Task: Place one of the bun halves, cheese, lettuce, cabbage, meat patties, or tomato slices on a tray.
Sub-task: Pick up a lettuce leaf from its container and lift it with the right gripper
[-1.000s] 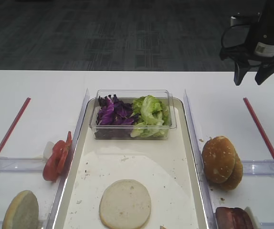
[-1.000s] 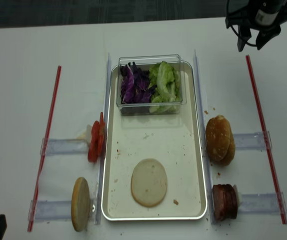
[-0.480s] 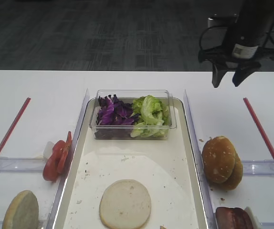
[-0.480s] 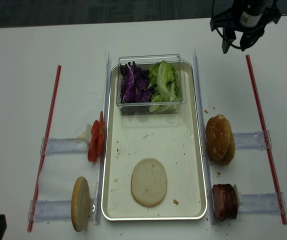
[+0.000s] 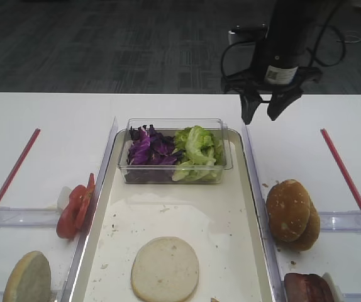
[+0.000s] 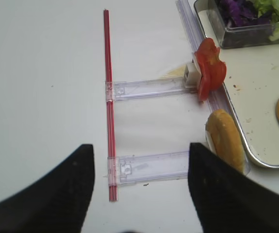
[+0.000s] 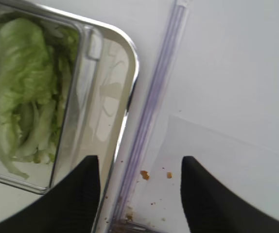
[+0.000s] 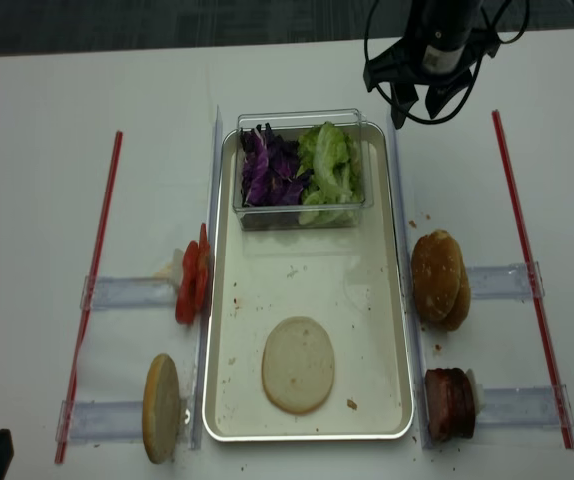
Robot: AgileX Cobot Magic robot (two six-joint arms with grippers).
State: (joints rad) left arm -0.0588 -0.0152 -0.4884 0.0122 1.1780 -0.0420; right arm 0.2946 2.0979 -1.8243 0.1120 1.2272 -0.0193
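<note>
On the tray (image 5: 251,189) lies one bun half (image 5: 165,268), cut face up. Lettuce (image 5: 196,151) and cabbage (image 5: 148,148) fill a clear tub (image 5: 174,121) at the tray's far end. My right gripper (image 5: 260,116) hangs open and empty over the tray's far right corner, just right of the lettuce (image 7: 18,82). Tomato slices (image 5: 75,211) and a bun half (image 5: 28,279) stand left of the tray. Two bun halves (image 5: 290,212) and meat patties (image 5: 307,288) stand on its right. My left gripper (image 6: 139,150) is open and empty, left of the tomato slices (image 6: 210,73). No cheese is in view.
Clear plastic rails (image 5: 248,135) run along both long sides of the tray, with clear cross holders (image 6: 149,89) under the food. Red strips (image 5: 347,179) lie on the white table outside them. Crumbs (image 7: 144,174) lie between the right gripper's fingers.
My right gripper has moved left from the table's far right to the tray's far right corner, still open. Nothing else has moved.
</note>
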